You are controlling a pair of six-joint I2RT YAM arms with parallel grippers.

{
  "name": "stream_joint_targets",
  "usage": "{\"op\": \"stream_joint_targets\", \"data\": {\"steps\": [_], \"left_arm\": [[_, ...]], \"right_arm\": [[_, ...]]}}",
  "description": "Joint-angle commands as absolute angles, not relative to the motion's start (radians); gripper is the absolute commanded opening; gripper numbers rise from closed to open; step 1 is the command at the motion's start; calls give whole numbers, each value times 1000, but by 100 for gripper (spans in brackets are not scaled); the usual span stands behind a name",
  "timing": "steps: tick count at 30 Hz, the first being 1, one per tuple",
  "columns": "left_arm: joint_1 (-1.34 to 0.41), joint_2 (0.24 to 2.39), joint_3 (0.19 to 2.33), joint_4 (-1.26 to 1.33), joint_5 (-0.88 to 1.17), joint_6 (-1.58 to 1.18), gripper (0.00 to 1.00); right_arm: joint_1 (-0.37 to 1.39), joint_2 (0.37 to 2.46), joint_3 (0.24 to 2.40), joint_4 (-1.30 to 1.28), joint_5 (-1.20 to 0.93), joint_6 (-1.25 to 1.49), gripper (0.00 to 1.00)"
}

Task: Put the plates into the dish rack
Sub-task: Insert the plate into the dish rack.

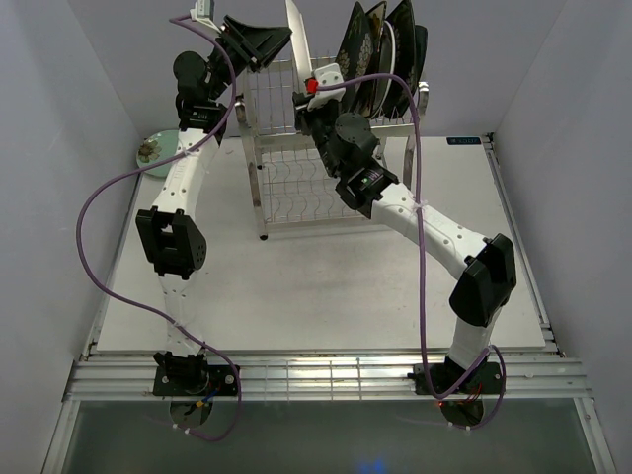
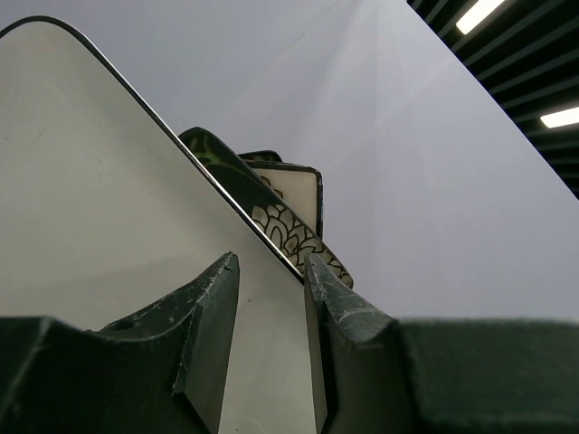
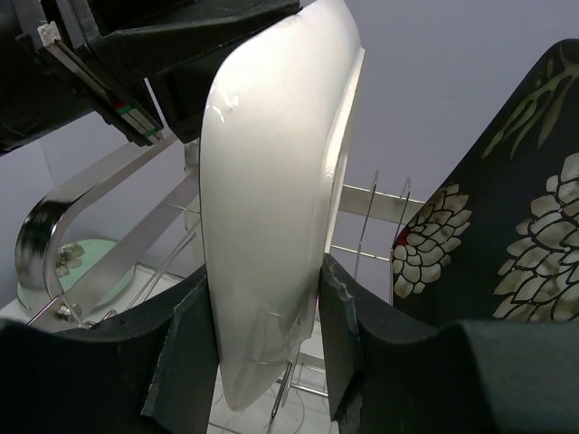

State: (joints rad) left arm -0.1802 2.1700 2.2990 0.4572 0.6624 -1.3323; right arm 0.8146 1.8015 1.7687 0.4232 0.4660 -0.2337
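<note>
The white rectangular plate [image 1: 294, 39] stands on edge above the left end of the dish rack [image 1: 296, 168]. My right gripper [image 1: 306, 94] is shut on the plate's lower part, and in the right wrist view both fingers [image 3: 339, 316] press against the plate [image 3: 271, 181]. My left gripper [image 1: 276, 41] is at the plate's top left, open. In the left wrist view its jaws [image 2: 271, 280] stand apart across the plate's face [image 2: 99, 181]. Dark floral plates [image 1: 360, 44] stand in the rack's upper tier on the right. A pale green plate [image 1: 153, 150] lies on the table at the far left.
The rack's lower wire shelf [image 1: 301, 197] holds nothing. A cream plate [image 2: 294, 194] stands behind a dark floral plate [image 2: 280, 221]. The right arm [image 1: 434, 232] crosses in front of the rack, and purple cables [image 1: 420, 197] hang from both arms. Grey walls enclose the table.
</note>
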Motion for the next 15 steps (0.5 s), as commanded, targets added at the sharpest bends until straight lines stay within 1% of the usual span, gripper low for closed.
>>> {"op": "stream_joint_targets", "data": {"steps": [1,7,15], "left_arm": [[-190,2178,2278,428,776,-1307,45],[-189,2128,2203,452,785,-1307,45],[-179,2016,2051,512,795,-1305,49]], "right_arm": [[759,1678,1790,695,549,-252,8],[761,1648,1727,738,560,-258,8],[759,1625,1703,744,564,-264,8]]}}
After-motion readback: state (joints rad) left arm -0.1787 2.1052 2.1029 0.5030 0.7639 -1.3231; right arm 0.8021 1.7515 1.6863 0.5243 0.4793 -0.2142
